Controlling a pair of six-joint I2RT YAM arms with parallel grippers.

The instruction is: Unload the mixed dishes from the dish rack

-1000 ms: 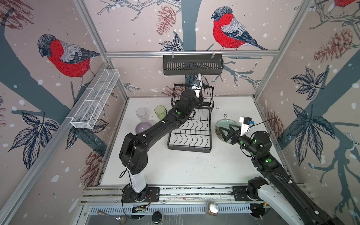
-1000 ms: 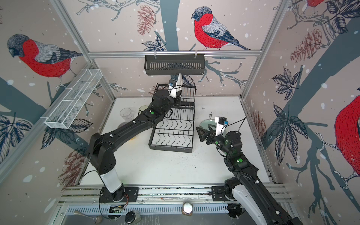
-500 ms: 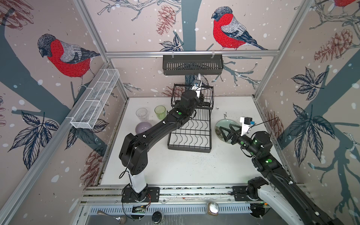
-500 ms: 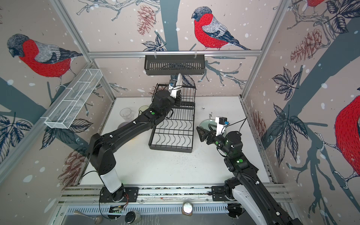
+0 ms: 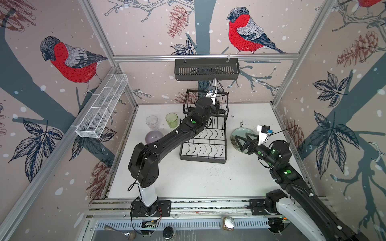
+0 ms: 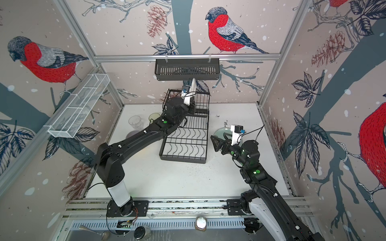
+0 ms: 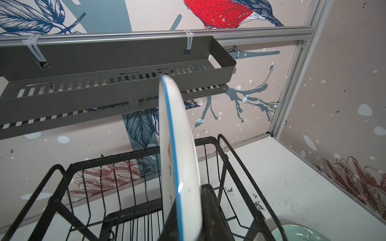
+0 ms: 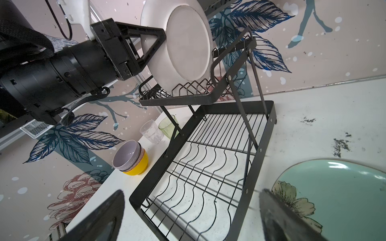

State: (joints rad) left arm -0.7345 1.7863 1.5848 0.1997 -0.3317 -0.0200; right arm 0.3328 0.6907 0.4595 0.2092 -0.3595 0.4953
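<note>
Rack: the dish rack (image 5: 202, 161) stands on the table (image 5: 198, 183), mid-width and toward the far edge. Its raised upper tier is at the far end.
White plate: the white plate (image 8: 188, 41) has a blue rim. It stands on edge in the rack's upper tier, lower rim down among the prongs.
Left gripper: the left gripper (image 8: 161, 38) reaches over the rack to the upper tier. Its fingers are clamped on the white plate's rim, 1 on each face.
Right gripper: the right gripper (image 5: 242, 141) hangs by the near side of the mint plate, fingers wide apart. Both top views show them overlapping that plate; whether they touch it I cannot tell.
Mint plate: the mint plate (image 8: 334, 183), with a flower print, lies flat near the table's right edge, beside the rack and apart from it.
Bowls: 3 bowls (image 8: 130, 159) are nested in 1 stack, lilac on top, patterned in the middle, yellow at the bottom. They sit near the left edge, apart from the rack.
Glasses: the clear glass (image 5: 152, 122) and green glass (image 5: 171, 120) stand upright side by side, between the bowls and the far edge. The green glass is nearer the rack.
Walls: a black basket (image 5: 206, 68) hangs above the far edge and a white mesh basket (image 5: 102, 108) along the left wall.
</note>
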